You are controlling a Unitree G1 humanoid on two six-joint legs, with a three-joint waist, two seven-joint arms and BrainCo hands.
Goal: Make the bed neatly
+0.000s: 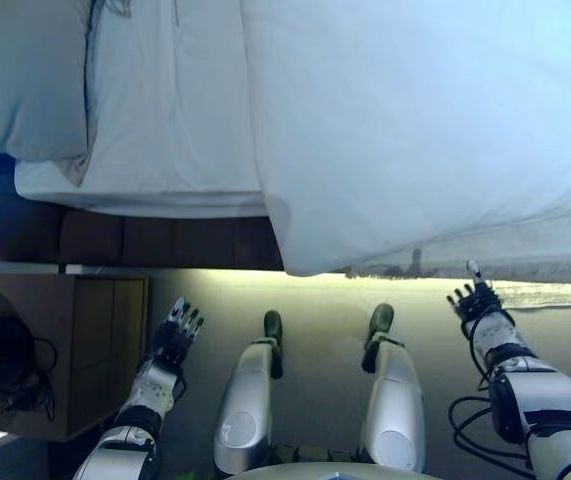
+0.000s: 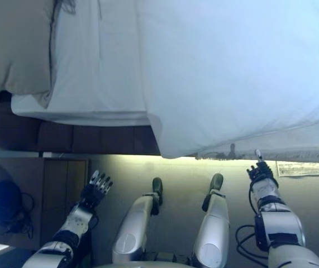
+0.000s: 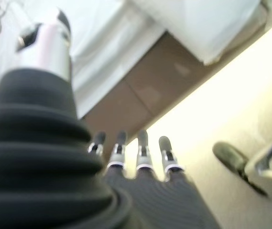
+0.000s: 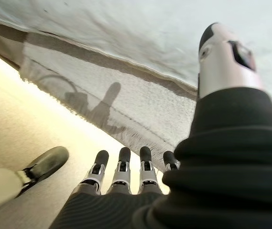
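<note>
— Where is the bed, and how does it lie?

— The bed [image 1: 165, 130] fills the far half of the scene. A white duvet [image 1: 425, 130] covers its right part, and the duvet's near edge hangs over the side of the bed, above the floor [image 1: 325, 300]. On the left the sheet [image 1: 175, 110] lies bare, with a pillow [image 1: 20, 80] at the far left. The dark bed base [image 1: 145, 240] shows under the sheet's edge.

— And the hands?

— The left hand [image 1: 173, 335] hangs low on the near left, beside a wooden nightstand [image 1: 75, 350], its fingers [image 3: 143, 148] straight and apart, holding nothing. The right hand [image 1: 477, 298] is on the near right, just below the duvet's hanging edge and a fringed cloth [image 4: 102, 102] under it, fingers [image 4: 121, 164] straight, empty, not touching the cloth.

— Anything on the nightstand?

— A dark round object with cords [image 1: 3, 360], too unclear to name.
</note>
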